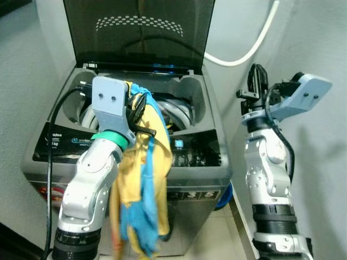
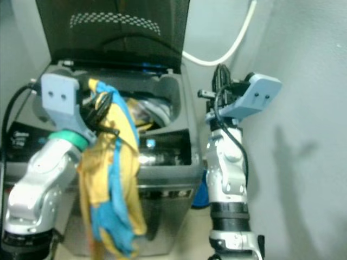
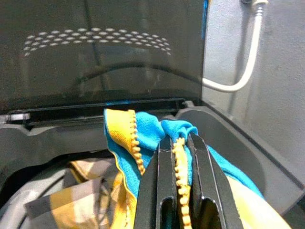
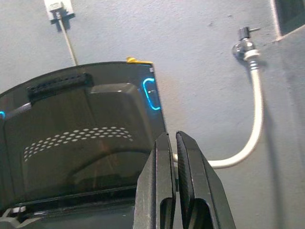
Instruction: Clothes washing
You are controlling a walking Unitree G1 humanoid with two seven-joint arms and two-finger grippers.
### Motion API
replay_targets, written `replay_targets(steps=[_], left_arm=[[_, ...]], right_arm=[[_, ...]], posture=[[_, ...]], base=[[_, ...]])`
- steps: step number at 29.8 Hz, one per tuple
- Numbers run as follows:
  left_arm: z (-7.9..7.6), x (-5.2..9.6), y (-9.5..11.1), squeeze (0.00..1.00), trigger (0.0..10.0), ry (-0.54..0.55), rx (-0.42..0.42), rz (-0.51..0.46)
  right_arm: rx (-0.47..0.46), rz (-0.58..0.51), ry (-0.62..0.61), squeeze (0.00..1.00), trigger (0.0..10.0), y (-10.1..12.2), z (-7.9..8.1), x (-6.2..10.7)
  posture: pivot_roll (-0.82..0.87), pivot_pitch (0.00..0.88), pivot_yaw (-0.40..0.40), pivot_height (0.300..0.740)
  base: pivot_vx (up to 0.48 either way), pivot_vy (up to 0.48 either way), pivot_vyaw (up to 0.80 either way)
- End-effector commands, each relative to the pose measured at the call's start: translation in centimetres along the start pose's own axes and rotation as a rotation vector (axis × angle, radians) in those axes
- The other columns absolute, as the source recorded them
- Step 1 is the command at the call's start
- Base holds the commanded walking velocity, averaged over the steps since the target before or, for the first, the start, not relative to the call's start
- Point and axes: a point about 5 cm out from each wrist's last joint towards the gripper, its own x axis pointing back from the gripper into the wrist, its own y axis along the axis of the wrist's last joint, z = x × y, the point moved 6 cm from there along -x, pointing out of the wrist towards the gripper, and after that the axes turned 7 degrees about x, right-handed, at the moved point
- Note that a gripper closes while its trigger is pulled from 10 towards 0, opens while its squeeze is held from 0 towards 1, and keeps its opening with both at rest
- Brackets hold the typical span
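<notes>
In the left eye view, at centre left, my left gripper (image 1: pixel 142 111) is clamped on a yellow and blue garment (image 1: pixel 142 184) that hangs down the front of the open washing machine (image 1: pixel 209 162); the panel's writing is too blurred to read. In the left wrist view, the zip (image 3: pixel 179 186) sits pinched between my fingers (image 3: pixel 202 186) above clothes in the drum (image 3: pixel 28 186), so I judge loading is underway: next, carry it over the tub and let go. In the right wrist view, lower centre, my right gripper (image 4: pixel 176 157) is pressed together, holding nothing, facing the lid (image 4: pixel 81 143).

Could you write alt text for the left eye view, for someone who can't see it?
The robot's left gripper holds a yellow and blue zippered garment over the open drum of a grey top-loading washing machine, its dark lid raised. The right gripper is raised beside the machine, shut and empty.
</notes>
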Motion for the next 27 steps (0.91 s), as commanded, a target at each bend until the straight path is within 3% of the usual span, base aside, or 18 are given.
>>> replay_targets(steps=[1,11,24,26,27], left_arm=[[0.3,0.0,0.6,0.0,10.0,0.007,-0.002,-0.02],[0.2,0.1,0.4,0.0,10.0,0.002,-0.006,-0.015],[-0.2,0.0,0.6,0.0,10.0,-0.018,-0.021,-0.024],[-0.3,-0.2,0.9,0.0,10.0,-0.033,-0.032,-0.038],[-0.6,-0.5,1.6,0.0,10.0,-0.061,-0.09,-0.072]], right_arm=[[-0.001,0.019,0.017,0.0,10.0,-0.5,0.4,0.3],[0.012,0.041,-0.028,0.0,10.0,-0.9,-0.5,0.3],[0.028,0.044,-0.02,0.0,10.0,-0.9,-0.3,0.4],[0.03,0.041,-0.011,0.0,10.0,-0.9,-0.2,0.4],[0.034,0.027,0.013,0.0,10.0,-0.6,0.2,0.2]], posture=[[0.07,0.04,-0.006,0.74],[0.07,0.048,-0.003,0.74],[0.07,0.051,-0.004,0.74],[0.07,0.051,-0.004,0.74],[0.07,0.053,-0.007,0.74]], base=[[0.0,0.48,0.0],[0.0,0.451,-0.64],[0.0,0.0,0.0],[0.0,0.0,0.0],[0.0,0.0,0.0]])
